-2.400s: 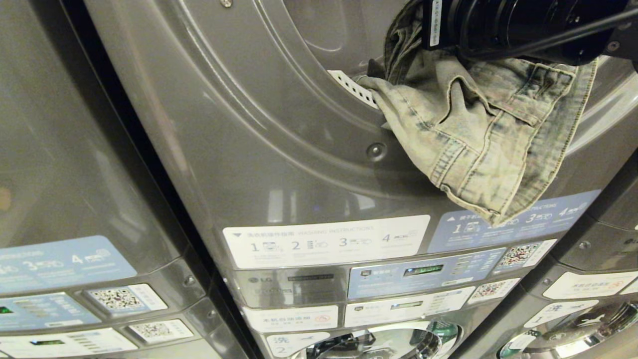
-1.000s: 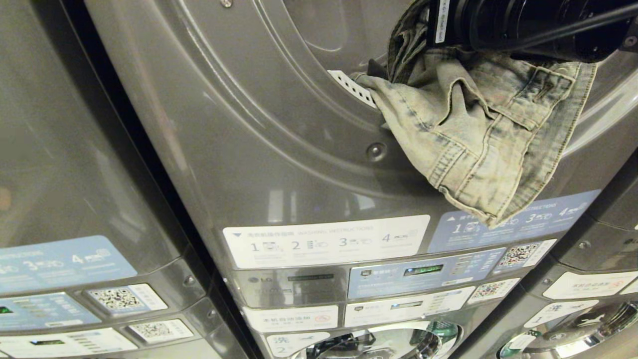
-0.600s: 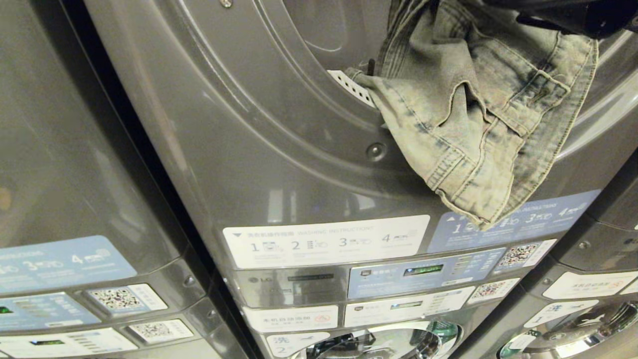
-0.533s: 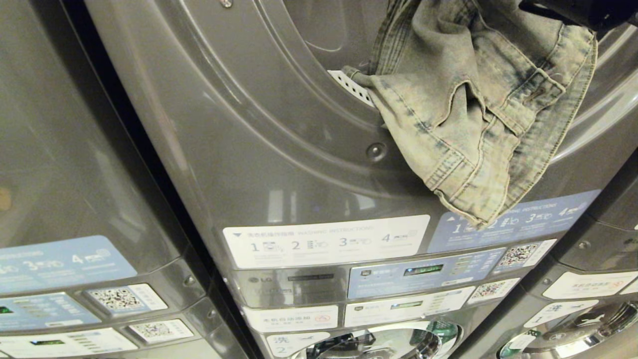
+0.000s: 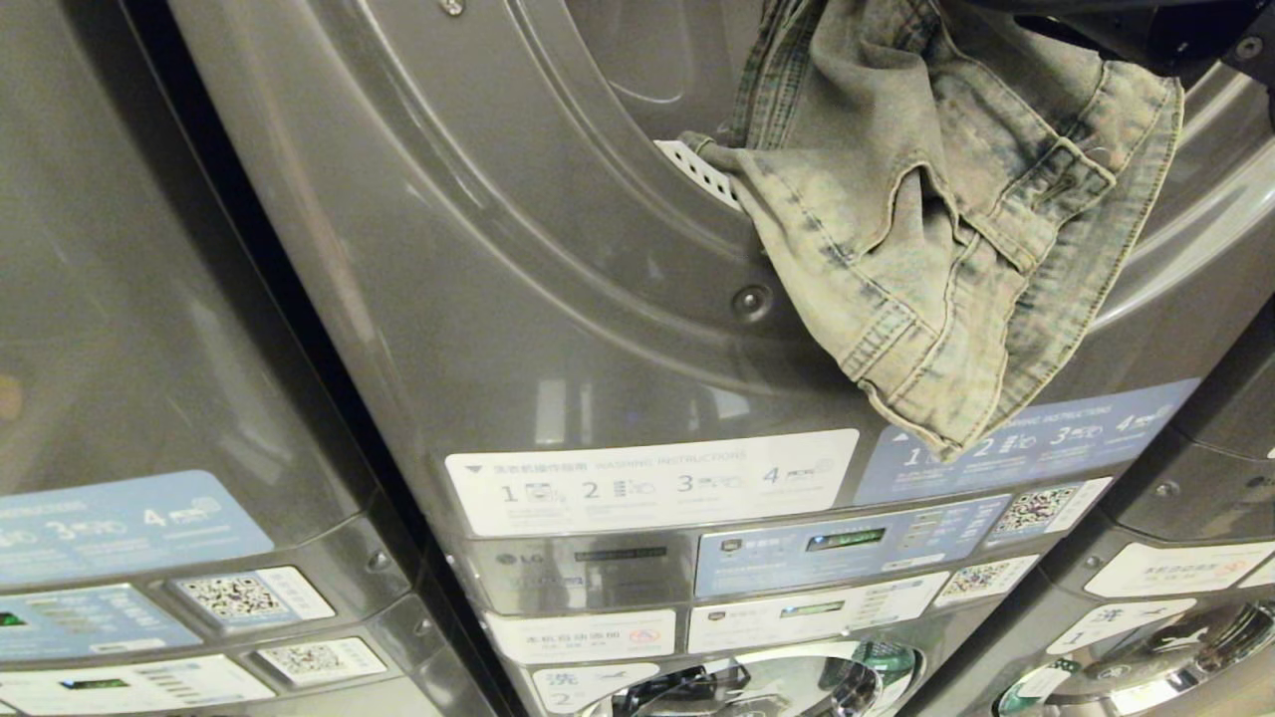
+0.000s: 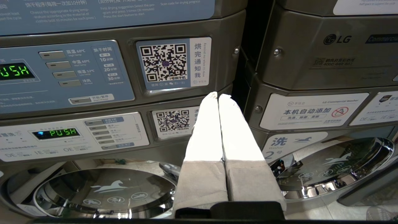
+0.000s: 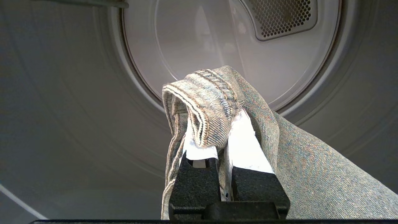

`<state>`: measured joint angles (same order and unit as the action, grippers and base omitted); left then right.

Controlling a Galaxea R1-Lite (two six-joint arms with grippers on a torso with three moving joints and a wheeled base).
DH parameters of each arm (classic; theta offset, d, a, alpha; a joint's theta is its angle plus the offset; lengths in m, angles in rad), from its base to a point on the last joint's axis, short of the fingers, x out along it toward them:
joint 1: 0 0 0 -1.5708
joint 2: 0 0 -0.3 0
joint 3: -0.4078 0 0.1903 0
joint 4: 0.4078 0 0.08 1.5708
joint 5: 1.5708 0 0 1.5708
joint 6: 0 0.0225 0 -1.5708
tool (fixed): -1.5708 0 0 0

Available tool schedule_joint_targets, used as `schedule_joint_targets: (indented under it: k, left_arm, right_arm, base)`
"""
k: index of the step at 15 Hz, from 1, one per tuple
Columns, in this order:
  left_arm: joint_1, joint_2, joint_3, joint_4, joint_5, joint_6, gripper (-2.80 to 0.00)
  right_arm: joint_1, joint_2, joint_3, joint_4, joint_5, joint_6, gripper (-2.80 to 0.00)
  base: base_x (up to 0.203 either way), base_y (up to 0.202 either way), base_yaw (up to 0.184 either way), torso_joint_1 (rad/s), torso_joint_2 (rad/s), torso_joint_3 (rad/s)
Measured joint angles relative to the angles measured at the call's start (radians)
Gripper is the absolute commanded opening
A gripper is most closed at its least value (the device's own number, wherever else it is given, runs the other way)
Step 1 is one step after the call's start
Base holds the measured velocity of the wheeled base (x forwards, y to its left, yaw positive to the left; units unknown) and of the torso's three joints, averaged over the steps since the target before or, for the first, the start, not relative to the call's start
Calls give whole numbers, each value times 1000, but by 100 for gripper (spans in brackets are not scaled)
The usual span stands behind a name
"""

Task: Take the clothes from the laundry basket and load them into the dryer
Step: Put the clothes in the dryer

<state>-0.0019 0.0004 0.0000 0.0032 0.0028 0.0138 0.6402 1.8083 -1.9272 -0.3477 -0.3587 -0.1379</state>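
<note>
In the head view, the clothes (image 5: 946,229) drape over the dryer (image 5: 558,299) opening's lower rim. Our left gripper (image 6: 218,97) rests clenched, empty. Our right gripper (image 7: 222,137) grasps denim facing the drum; we should reach farther inside before releasing.

Faded denim clothes (image 5: 926,229), tan seams, draped over open dryer (image 5: 558,299) rim, hem hanging outside.

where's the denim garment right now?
In the head view the denim garment hangs at upper right over the lower rim of the dryer opening. In the right wrist view a fold of it is pinched in the right gripper, facing the drum.
</note>
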Motion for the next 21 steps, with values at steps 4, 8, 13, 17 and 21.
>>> schedule_joint_targets:
  k: [4, 8, 13, 17, 21]
  left_arm:
    - [1, 0, 0, 0, 0, 0, -280]
    - [0, 0, 0, 0, 0, 0, -280]
    - [1, 0, 0, 0, 0, 0, -280]
    - [1, 0, 0, 0, 0, 0, -280]
    - [1, 0, 0, 0, 0, 0, -280]
  right_arm:
    - [1, -3, 10, 79, -14, -40, 0]
    - [1, -16, 21, 179, -26, -40, 0]
    - [15, -51, 64, 184, -18, -38, 0]
    - [43, -120, 95, 172, 2, -28, 0]
    - [75, -252, 146, 159, 7, -29, 0]
  base:
    - [0, 0, 0, 0, 0, 0]
    - [0, 0, 0, 0, 0, 0]
    - [0, 0, 0, 0, 0, 0]
    - [0, 0, 0, 0, 0, 0]
    - [0, 0, 0, 0, 0, 0]
